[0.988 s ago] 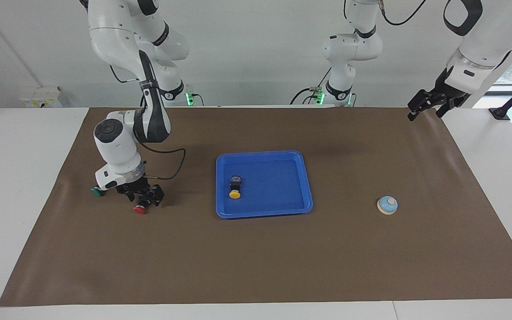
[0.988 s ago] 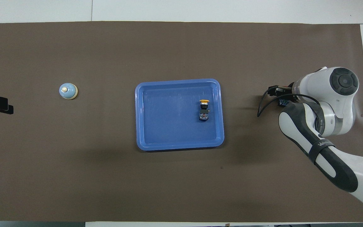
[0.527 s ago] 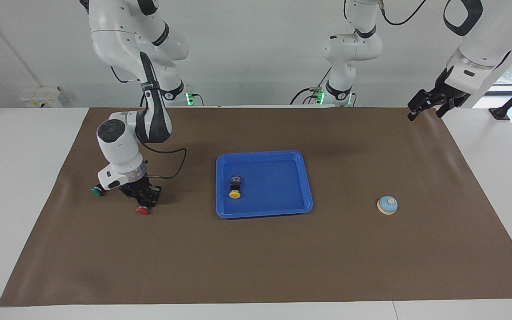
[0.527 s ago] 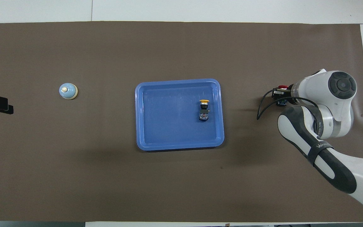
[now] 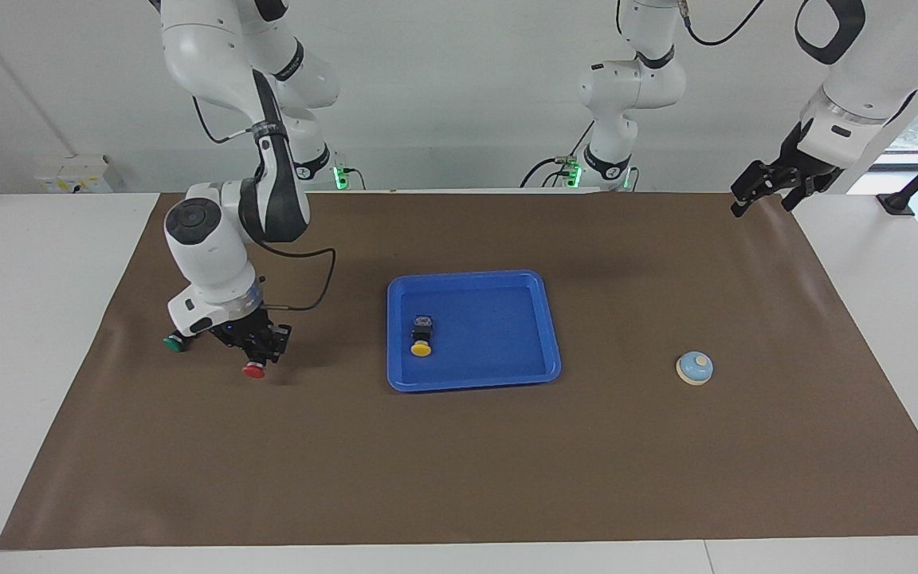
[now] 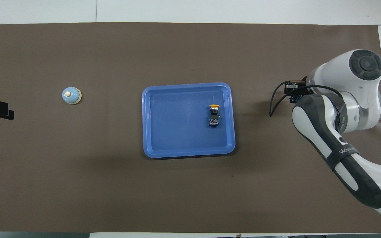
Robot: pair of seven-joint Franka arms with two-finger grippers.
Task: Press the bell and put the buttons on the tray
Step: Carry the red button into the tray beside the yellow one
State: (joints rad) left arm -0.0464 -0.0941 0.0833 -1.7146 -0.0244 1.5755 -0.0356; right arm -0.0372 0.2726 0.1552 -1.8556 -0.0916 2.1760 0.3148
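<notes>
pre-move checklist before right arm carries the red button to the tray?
1. Right claw shut on red button: ok.
2. Red button lifted off the mat: ok, a shadow shows under it.
3. Tray has bare floor for it: ok, only the yellow button lies inside, toward the right arm's end.
4. Mat between red button and tray free of things: ok.
5. Green button on the mat beside the right claw, not snagged: cannot tell, the arm hides part of it.
6. Left claw open, waiting over the mat's edge, away from tray and bell: ok.
</notes>
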